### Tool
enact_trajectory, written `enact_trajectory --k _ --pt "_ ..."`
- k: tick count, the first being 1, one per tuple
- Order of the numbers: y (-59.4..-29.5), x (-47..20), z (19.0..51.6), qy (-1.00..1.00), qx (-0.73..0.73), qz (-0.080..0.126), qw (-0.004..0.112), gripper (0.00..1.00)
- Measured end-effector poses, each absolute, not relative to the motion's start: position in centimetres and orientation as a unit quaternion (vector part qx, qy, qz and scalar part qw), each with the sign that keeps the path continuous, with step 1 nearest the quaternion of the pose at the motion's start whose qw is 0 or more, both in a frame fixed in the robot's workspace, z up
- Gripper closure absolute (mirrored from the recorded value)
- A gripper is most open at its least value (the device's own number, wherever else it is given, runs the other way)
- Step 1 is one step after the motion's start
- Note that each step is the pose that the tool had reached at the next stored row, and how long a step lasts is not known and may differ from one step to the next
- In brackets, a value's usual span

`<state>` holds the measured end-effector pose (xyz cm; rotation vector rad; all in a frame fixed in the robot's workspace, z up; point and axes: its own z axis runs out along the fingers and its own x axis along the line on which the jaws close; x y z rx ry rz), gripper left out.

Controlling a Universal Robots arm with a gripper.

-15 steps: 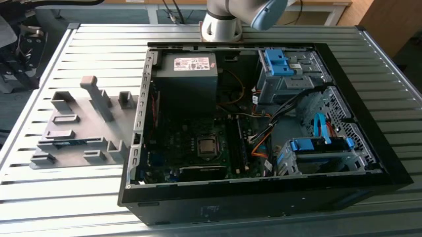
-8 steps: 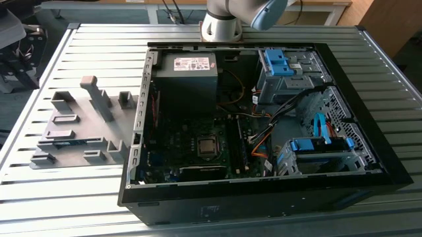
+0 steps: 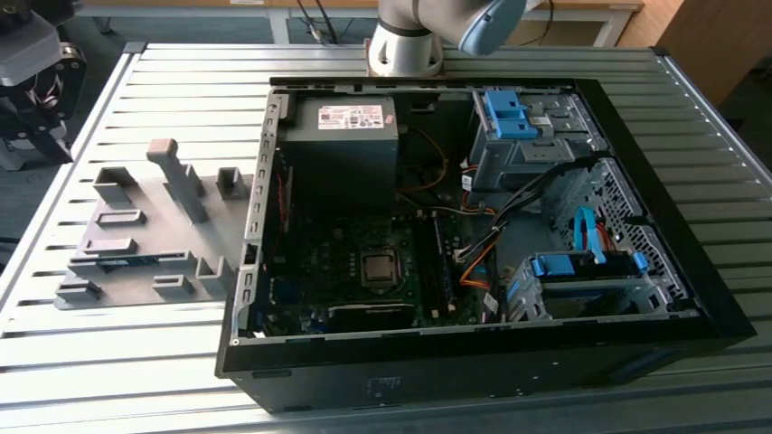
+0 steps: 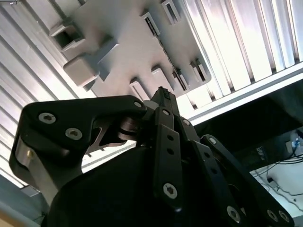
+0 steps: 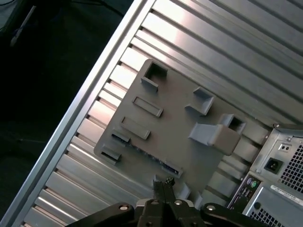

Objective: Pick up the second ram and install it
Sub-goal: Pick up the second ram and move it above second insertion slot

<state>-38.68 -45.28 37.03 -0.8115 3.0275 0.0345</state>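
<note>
exterior view: an open computer case (image 3: 422,371) lies on a slatted metal table (image 3: 181,72). at nine o'clock from it sits a grey holder plate (image 3: 151,240). the second ram (image 3: 121,260), a thin blue-green stick, lies toward the plate's seven o'clock corner.

first wrist view: the gripper (image 5: 163,181) hangs above the plate, its claw pinched narrow on nothing, near the ram (image 5: 142,150).

second wrist view: the gripper (image 4: 163,92) shows the same narrow, empty claw over the plate.

judging by this, neither pickup nor install is done yet.
</note>
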Motion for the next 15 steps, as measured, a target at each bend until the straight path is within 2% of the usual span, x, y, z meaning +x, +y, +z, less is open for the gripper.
enact_trajectory --k 15 --pt "-45.28 -38.69 36.87 0.923 -0.384 0.011 0.002 0.89"
